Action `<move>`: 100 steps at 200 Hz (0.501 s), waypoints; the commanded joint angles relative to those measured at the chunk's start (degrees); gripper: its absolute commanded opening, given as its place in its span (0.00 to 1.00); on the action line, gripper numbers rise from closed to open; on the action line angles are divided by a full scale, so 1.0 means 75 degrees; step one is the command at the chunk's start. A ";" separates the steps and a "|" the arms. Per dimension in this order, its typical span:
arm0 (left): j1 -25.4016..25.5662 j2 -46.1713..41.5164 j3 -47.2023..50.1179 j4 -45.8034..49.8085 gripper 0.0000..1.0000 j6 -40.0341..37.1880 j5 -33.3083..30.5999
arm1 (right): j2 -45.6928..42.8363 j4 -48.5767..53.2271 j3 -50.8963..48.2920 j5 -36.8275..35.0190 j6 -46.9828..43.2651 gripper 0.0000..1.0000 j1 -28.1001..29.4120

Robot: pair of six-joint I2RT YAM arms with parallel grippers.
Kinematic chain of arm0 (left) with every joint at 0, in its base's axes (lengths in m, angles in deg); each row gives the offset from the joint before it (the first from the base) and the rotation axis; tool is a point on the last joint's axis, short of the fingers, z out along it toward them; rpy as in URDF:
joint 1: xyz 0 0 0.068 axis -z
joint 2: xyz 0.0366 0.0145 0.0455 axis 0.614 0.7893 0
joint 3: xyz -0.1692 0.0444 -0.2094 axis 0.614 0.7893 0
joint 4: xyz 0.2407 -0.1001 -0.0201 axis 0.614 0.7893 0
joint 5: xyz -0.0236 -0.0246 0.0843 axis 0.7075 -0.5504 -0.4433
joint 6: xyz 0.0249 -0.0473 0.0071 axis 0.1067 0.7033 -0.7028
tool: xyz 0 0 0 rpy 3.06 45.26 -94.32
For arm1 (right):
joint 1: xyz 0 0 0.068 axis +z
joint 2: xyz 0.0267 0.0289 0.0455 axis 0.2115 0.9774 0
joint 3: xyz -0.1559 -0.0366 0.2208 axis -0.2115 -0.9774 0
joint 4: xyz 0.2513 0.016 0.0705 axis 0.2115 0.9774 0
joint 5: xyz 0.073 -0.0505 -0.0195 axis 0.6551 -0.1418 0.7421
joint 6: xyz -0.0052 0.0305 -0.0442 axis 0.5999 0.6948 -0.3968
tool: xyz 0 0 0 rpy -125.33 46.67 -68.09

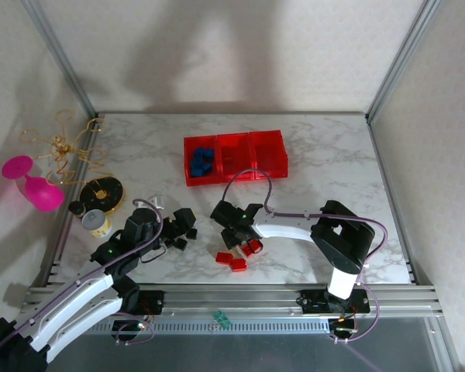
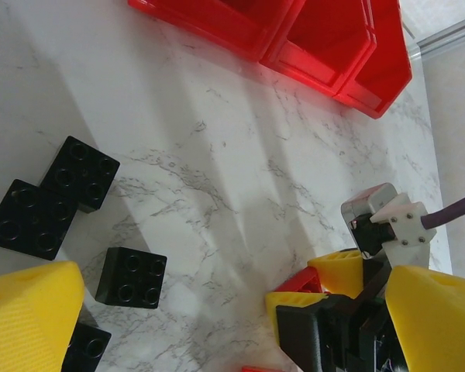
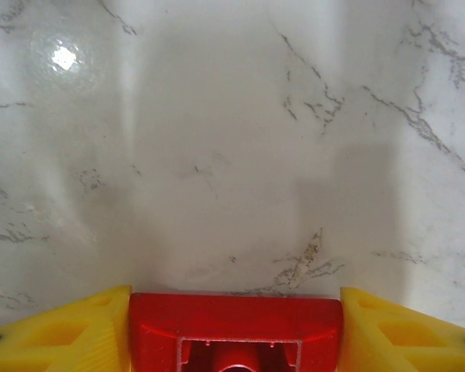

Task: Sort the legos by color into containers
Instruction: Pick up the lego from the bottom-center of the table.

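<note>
Legos (image 1: 180, 226) in black, four as far as I can count, lie at eight o'clock on the table (image 1: 325, 155). They sit beneath the left gripper (image 1: 170, 232), whose fingers (image 2: 23, 318) stand spread, likely poised to pick one. Three loose red legos (image 1: 231, 260) sit at six o'clock. A fourth red lego (image 3: 236, 329) is pinched in the right gripper (image 1: 248, 242), probably bound for the three containers (image 1: 267, 155) at twelve o'clock. The leftmost bin holds a few blue legos (image 1: 201, 161).
</note>
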 commanded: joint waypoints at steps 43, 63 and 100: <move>0.0053 0.0521 -0.0369 -0.0485 1.00 -0.0289 -0.0145 | -0.0413 -0.0180 0.1021 -0.0459 -0.0608 0.53 -0.0901; 0.0049 0.0762 -0.0532 -0.0672 1.00 -0.0333 -0.0286 | -0.0221 -0.0475 0.1471 -0.0481 -0.0918 0.54 -0.1418; 0.0048 0.1406 -0.0925 -0.1042 1.00 -0.0504 -0.0462 | 0.0565 -0.1075 0.2632 -0.0470 -0.1431 0.54 -0.2260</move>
